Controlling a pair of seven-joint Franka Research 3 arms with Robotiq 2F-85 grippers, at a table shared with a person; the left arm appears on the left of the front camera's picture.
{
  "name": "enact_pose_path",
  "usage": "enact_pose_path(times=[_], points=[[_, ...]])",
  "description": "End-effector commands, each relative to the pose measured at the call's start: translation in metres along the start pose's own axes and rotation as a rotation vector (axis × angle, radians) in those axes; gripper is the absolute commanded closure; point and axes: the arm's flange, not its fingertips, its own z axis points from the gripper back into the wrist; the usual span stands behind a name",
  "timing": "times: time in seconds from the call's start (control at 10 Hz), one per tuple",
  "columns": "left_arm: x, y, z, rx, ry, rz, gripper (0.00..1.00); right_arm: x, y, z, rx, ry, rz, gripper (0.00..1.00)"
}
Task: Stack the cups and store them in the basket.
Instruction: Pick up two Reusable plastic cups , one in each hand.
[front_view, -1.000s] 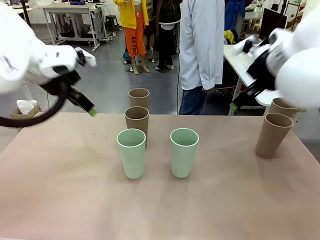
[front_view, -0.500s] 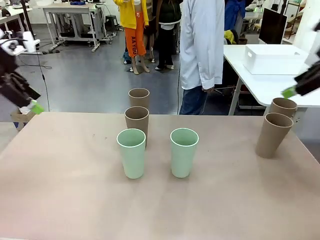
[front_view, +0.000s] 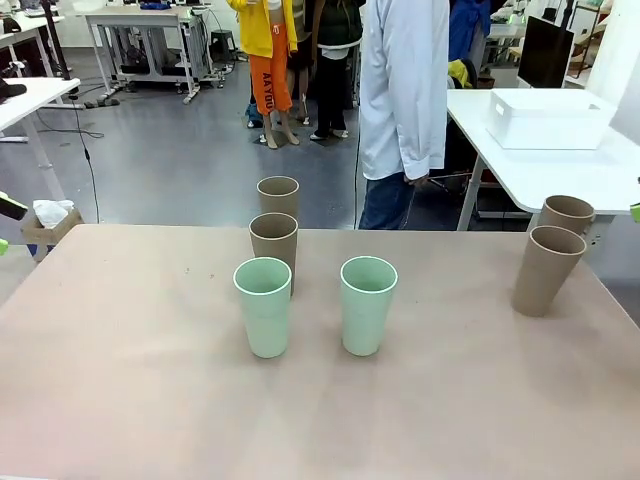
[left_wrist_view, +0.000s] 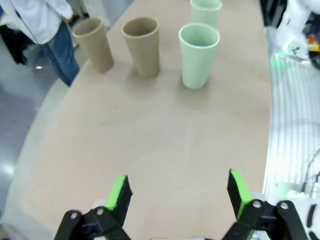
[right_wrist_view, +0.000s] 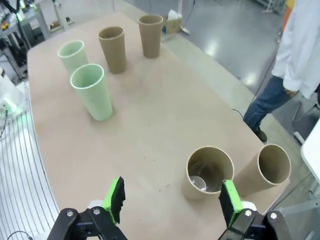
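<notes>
- Six cups (front_view: 368, 303) are stood mouth-up and apart on the counter (front_view: 120, 400) — green cups (front_view: 263, 305) in the middle, brown cups (front_view: 273, 245) behind and at the right — so each can be grabbed.
- The basket (front_view: 550, 118) is kept upper right on a white table (front_view: 600, 170), well apart.
- The left hand (left_wrist_view: 178, 192) and right hand (right_wrist_view: 172, 199) are spread wide, nothing held — likely made ready.

Six cups are stood upright and unstacked on the table (front_view: 120, 380): the mint pair (front_view: 263, 310) at its middle, one tan pair (front_view: 274, 238) toward its far edge, another tan pair (front_view: 546, 272) at its right edge. The white basket (front_view: 550, 118) is seen beyond its far right corner.
</notes>
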Motion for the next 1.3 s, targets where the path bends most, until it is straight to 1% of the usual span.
enact_pose_path(times=[0.0,0.2,0.4,0.5,0.6,1.2], points=[[0.001,-0.004,-0.006,-0.024,-0.047,-0.018,0.00,-0.011,0.010,0.000,0.035,-0.056,0.021,0.00],[0.002,-0.012,-0.004,0.049,-0.096,0.005,0.00,-0.013,0.008,0.006,0.030,-0.094,0.013,0.00],[0.001,-0.017,0.000,0.076,-0.126,0.003,0.00,-0.013,0.009,0.010,0.024,-0.113,0.005,0.00],[0.003,-0.018,-0.001,0.093,-0.088,0.050,0.00,-0.014,0.011,0.010,0.065,-0.078,-0.030,0.00],[0.003,-0.012,0.003,0.047,-0.096,0.028,0.00,-0.008,0.000,0.012,0.020,-0.089,-0.013,0.00],[0.003,-0.012,0.003,0.047,-0.096,0.028,0.00,-0.008,0.000,0.012,0.020,-0.089,-0.013,0.00]])
